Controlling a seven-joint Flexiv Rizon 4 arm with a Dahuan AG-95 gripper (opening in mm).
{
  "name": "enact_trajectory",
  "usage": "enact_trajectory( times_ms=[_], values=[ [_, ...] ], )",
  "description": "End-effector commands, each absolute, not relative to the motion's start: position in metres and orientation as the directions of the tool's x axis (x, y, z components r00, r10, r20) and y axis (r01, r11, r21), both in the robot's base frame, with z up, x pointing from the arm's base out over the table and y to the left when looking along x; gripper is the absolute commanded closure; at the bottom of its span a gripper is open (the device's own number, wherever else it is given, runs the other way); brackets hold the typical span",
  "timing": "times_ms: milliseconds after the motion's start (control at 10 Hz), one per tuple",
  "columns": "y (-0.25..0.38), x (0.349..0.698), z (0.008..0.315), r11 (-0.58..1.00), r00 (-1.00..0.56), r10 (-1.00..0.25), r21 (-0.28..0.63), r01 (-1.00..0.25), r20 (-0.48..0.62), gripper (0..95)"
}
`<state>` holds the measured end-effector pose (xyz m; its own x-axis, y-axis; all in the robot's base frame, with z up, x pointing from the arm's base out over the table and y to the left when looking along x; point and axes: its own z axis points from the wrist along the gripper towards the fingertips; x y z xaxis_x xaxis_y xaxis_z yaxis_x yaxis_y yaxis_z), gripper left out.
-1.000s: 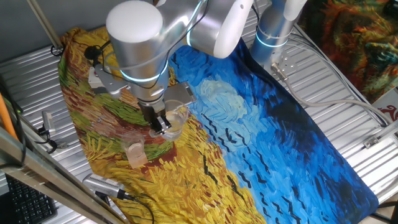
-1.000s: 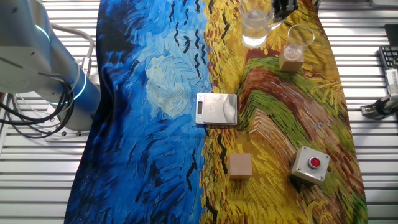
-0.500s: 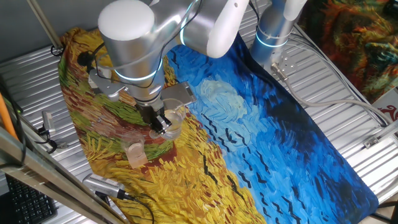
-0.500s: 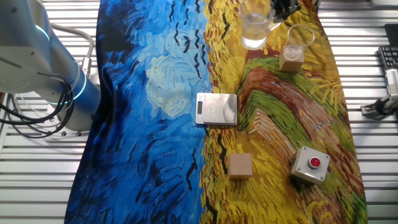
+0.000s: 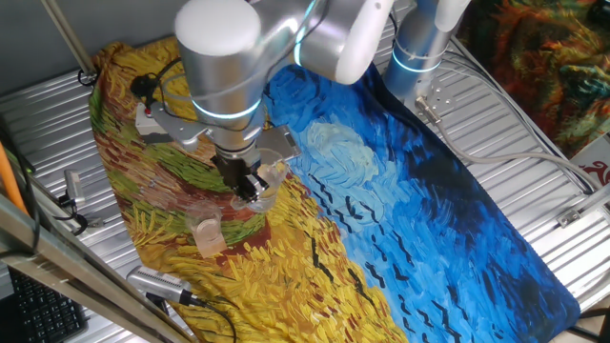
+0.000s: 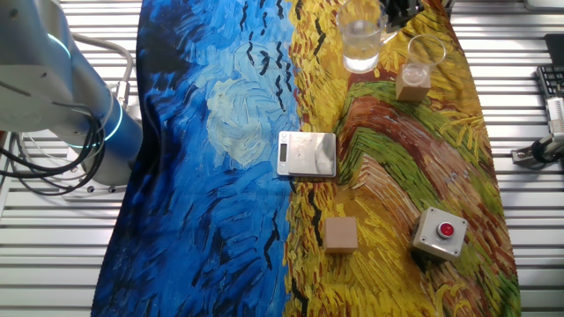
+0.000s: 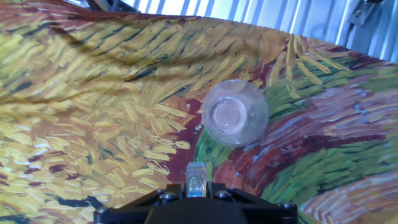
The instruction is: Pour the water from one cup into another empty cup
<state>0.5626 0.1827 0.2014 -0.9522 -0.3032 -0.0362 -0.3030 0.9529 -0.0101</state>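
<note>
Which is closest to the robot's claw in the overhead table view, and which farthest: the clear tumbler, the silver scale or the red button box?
From the gripper, top edge:
1. Clear tumbler, right beside it.
2. Silver scale, mid-cloth.
3. Red button box, lower right.

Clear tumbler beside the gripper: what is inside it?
Low in the clear tumbler the other fixed view shows a pale shimmer, probably a little water. Its level cannot be told through the clear walls; in one fixed view the gripper partly covers it.
</note>
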Motion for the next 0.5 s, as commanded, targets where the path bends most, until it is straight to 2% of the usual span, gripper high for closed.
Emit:
enact_trajectory(
  times_ms=[100,500],
  values=[
    [0.1828,0.5635,0.2015,0.954,-0.953,-0.301,0.009,-0.301,-0.034,95.0],
    [0.1859,0.5678,0.1992,0.95,-0.949,-0.313,0.012,-0.313,-0.038,95.0]
  ],
)
